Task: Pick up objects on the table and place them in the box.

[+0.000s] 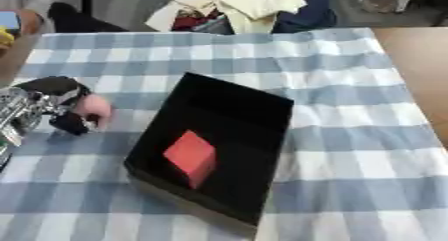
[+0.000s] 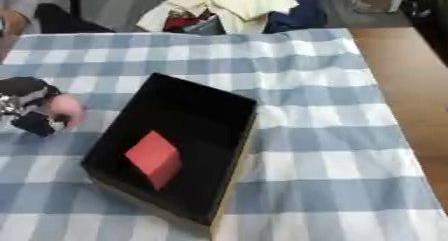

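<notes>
Checked cloth covers the tabletop [image 1: 350, 135]; at nine o'clock of the black box [image 1: 219, 110] holding a red block [image 1: 191, 157], the left robot hand [image 1: 61, 107] curls round a pink object [image 1: 94, 107].

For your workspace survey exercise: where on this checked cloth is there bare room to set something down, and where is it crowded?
Free: the wide stretch of checked cloth right of the black box, and the strip between the box and the table's far edge. Crowded: left of the box, where the left hand curls round a pink object. A red block already lies in the box.
</notes>
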Robot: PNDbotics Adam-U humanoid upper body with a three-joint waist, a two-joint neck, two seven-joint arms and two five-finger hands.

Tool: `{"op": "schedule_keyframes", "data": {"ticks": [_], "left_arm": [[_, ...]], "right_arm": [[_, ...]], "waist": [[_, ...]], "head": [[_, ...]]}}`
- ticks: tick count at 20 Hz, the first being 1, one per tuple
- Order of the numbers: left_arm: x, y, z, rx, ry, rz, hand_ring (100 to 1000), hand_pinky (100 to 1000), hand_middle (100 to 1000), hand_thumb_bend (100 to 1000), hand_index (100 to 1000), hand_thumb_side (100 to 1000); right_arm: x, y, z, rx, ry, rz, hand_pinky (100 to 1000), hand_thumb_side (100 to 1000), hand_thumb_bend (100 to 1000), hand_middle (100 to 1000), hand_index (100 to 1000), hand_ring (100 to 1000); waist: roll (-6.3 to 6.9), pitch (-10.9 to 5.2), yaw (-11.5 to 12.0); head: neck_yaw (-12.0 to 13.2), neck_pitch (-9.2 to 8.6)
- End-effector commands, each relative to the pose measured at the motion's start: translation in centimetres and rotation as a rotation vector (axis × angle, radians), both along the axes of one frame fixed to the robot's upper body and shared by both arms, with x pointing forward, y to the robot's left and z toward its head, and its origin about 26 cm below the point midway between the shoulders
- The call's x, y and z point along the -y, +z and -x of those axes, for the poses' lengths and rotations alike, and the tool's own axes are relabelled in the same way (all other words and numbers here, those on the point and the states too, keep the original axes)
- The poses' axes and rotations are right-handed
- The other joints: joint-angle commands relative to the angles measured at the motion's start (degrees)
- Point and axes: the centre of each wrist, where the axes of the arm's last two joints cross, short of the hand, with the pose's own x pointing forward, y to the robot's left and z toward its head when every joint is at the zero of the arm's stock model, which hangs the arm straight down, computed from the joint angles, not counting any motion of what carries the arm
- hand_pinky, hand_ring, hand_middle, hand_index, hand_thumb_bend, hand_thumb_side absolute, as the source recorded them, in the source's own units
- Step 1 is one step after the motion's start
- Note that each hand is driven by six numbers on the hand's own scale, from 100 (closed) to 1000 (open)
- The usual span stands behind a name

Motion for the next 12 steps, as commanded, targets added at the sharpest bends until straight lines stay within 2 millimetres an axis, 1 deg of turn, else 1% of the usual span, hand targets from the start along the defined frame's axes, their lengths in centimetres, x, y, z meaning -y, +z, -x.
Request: {"op": "schedule_keyframes", "data": {"ticks": [1, 5, 9, 11, 12], "left_arm": [[-0.4, 2.2, 0.8, 0.034, 0.006, -0.052, 739, 652, 677, 100, 823, 338], [-0.3, 3.2, 1.2, 0.036, 0.012, -0.07, 741, 649, 683, 100, 827, 312], [0.1, 4.4, 1.6, 0.053, 0.006, -0.071, 740, 639, 682, 100, 826, 337], [0.4, 5.0, 1.8, 0.071, 0.001, -0.078, 733, 620, 670, 100, 817, 360], [0.6, 5.4, 1.9, 0.082, -0.004, -0.078, 724, 597, 662, 100, 812, 386]], "right_arm": [[0.1, 0.7, 0.4, 0.025, 0.001, -0.002, 954, 817, 100, 787, 830, 903], [0.2, 0.6, 0.4, 0.023, -0.001, -0.004, 954, 817, 100, 786, 830, 902], [0.2, 0.5, 0.4, 0.023, -0.001, -0.005, 954, 816, 100, 786, 830, 902], [0.2, 0.5, 0.4, 0.024, -0.001, -0.006, 954, 815, 100, 786, 830, 903], [0.2, 0.5, 0.4, 0.024, -0.001, -0.008, 955, 815, 100, 786, 830, 903]], "waist": [[0.03, -1.07, 0.11], [0.12, -1.22, 0.22], [0.23, -1.37, 0.39], [0.25, -1.44, 0.45], [0.25, -1.47, 0.47]], "head": [[0.05, -0.63], [-0.09, -0.67], [-0.3, -0.67], [-0.44, -0.67], [-0.5, -0.66]]}}
